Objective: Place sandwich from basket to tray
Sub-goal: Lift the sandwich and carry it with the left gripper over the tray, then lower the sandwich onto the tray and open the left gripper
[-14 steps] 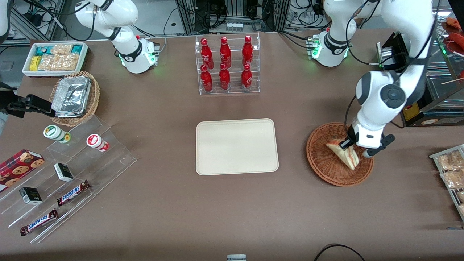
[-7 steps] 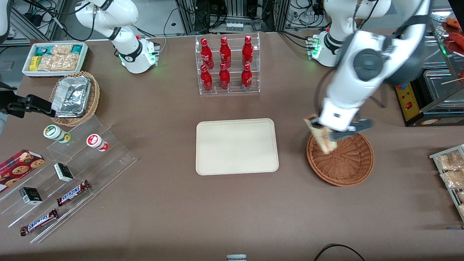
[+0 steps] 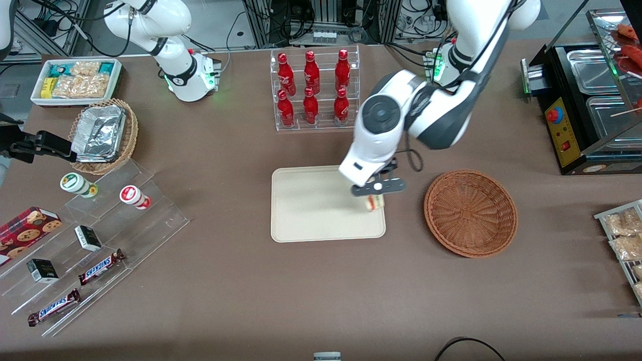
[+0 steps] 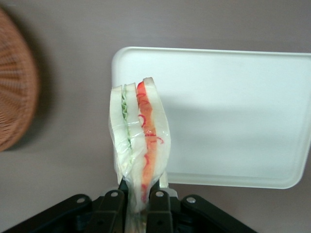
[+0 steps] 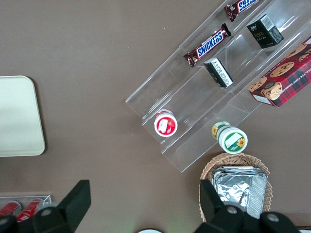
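Carrying the sandwich pinched tight in the left gripper over the tray edge at frame center, basket sitting empty, so next it probably needs lowering further inward before the jaws let go.

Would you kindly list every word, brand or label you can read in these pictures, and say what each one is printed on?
"SNICKERS": on the two chocolate bars on the clear stepped stand; it reads clearest on one bar in the right wrist view.
Red bottles: white script, too small to read.
Cookie box, two dark boxes, two cups: print unreadable.
Sandwich, held by the gripper over the tray: no text.
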